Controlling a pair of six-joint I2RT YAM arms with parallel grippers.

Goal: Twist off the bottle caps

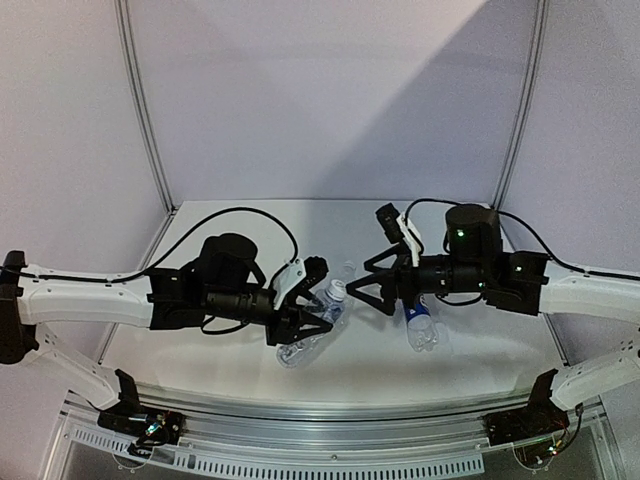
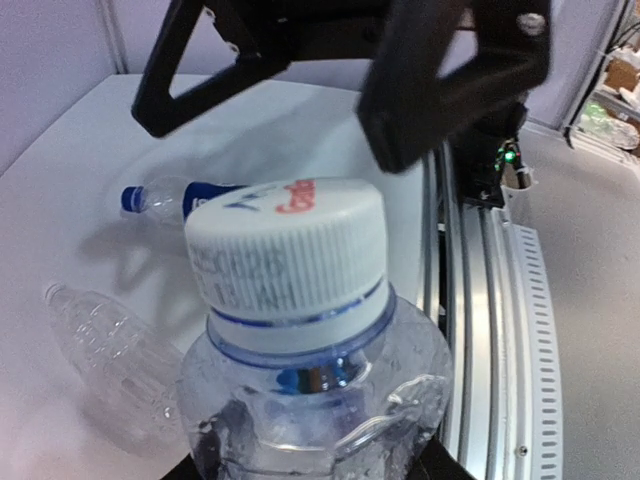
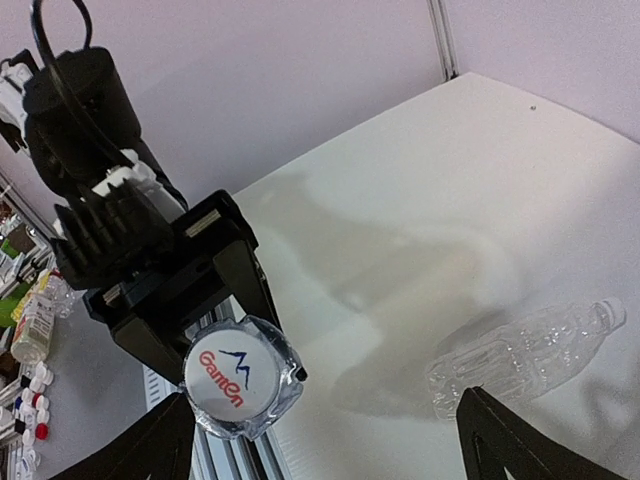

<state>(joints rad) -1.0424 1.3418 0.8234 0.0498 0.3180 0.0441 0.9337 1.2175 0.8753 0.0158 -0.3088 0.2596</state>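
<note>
The left tool (image 1: 322, 298) clamps a bottle (image 2: 320, 400), its long axis and white cap (image 2: 290, 260) aimed rightward at the open right tool (image 1: 362, 285), just beside the cap.

White table (image 1: 180, 345), dented clear bottle (image 1: 300, 348) lying; blue-labelled bottle (image 1: 422, 328) lying
</note>
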